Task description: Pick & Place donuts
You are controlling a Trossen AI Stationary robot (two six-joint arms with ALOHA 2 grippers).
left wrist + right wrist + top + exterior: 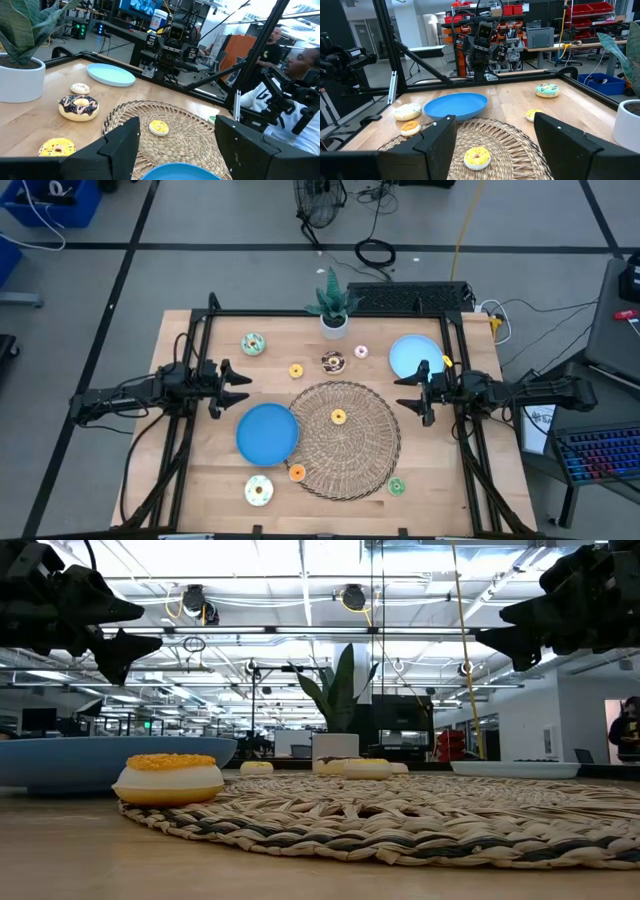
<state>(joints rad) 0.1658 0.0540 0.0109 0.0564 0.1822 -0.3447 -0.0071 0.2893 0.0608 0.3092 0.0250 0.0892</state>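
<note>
I had both arms waiting above the table with nothing grasped: the left gripper (236,387) hung at the 9 o'clock side with its jaws spread wide, and the right gripper (416,390) at the 3 o'clock side was released too. The donuts lay scattered; a yellow donut (338,417) sat in the middle of the wicker mat (375,450), a brown sprinkled donut (333,362) at 12 o'clock of the mat, and a dark blue plate (267,432) touched the mat at 9 o'clock. I judged that no pick had begun, so the next move called for lowering one gripper over a donut, probably the yellow one, and closing on it.
</note>
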